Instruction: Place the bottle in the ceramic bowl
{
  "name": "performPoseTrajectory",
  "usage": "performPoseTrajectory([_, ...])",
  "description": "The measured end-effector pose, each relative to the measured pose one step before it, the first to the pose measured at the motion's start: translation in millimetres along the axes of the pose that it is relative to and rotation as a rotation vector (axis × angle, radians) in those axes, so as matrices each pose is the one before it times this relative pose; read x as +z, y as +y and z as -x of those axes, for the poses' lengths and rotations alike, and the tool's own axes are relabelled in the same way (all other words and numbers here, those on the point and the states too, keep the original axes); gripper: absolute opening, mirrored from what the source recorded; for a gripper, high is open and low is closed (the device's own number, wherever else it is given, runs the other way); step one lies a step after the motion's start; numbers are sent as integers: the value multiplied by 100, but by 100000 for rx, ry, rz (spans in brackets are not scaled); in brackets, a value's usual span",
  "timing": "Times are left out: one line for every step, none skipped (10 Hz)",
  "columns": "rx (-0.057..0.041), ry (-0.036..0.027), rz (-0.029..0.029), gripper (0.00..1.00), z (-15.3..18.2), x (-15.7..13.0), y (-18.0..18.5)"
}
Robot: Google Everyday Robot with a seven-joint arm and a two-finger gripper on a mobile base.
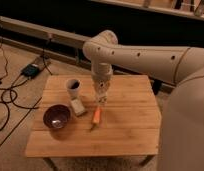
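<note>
The bottle (77, 106) is a small whitish object on the wooden table (126, 127), just in front of the white cup (73, 88). The ceramic bowl (57, 116), dark purple and glossy, sits at the table's left side, left of the bottle. My gripper (101, 98) points down over the middle of the table. It is right of the bottle and just above the far end of an orange carrot (96, 117). It holds nothing that I can see.
My pale arm (140, 56) reaches in from the right, and my body (191, 130) fills the right edge. Black cables (9, 100) and a dark box (32, 70) lie on the floor to the left. A dark wall runs behind the table.
</note>
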Motion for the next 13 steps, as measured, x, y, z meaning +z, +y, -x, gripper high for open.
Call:
performPoseTrajectory([-3302,366,958,0,-530,-645,1593])
performPoseTrajectory([-2005,357,516,0,-335,-380,991])
performPoseTrajectory([-1675,741,364,0,-318,-151,876])
performPoseTrajectory([-2536,1167,683,0,-407,-73,1444])
performPoseTrajectory([-2594,751,729,0,-205,8,1525])
performPoseTrajectory([-2376,386,849,0,-35,23,1456])
performPoseTrajectory([-2848,110,973,0,57,-50,1694])
performPoseTrajectory([-2952,153,511,0,145,-155,1580])
performPoseTrajectory([-1943,-237,97,0,210,-214,936])
performPoseTrajectory([-2457,-325,-488,0,299,-314,987])
performPoseTrajectory([-2249,-486,-191,0,313,-495,945])
performPoseTrajectory([-2077,-184,-271,0,311,-304,805])
performPoseTrajectory([-1443,-113,370,0,256,-102,703])
